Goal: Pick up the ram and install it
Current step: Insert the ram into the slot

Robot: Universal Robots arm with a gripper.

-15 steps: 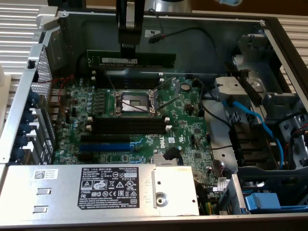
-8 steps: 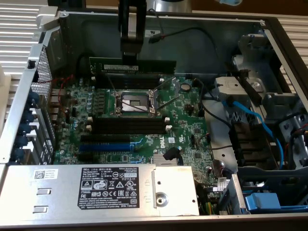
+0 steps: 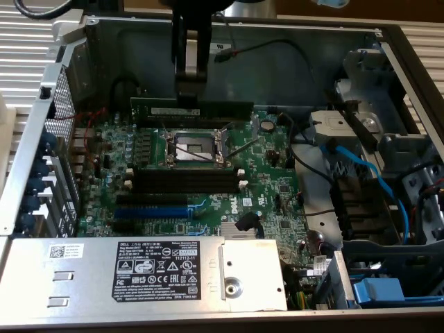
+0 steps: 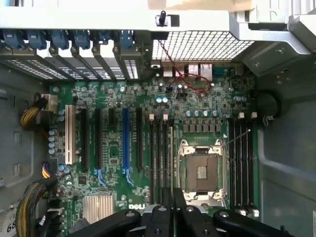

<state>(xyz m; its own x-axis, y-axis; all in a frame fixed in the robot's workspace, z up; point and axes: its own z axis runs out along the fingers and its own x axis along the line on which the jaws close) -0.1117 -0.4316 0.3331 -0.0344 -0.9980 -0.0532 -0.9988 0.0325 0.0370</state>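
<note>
Open computer case (image 3: 104, 31) with motherboard (image 3: 270, 187), gripper (image 3: 189, 94) reaching in from above.
Gripper closed narrowly on the ram (image 3: 222, 109), held level and on edge just beside the CPU socket (image 3: 198, 147).

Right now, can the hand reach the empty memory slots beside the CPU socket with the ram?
Probably yes. The hand grips the ram over the motherboard, and the empty memory slots lie bare, with no cable across them.
</note>
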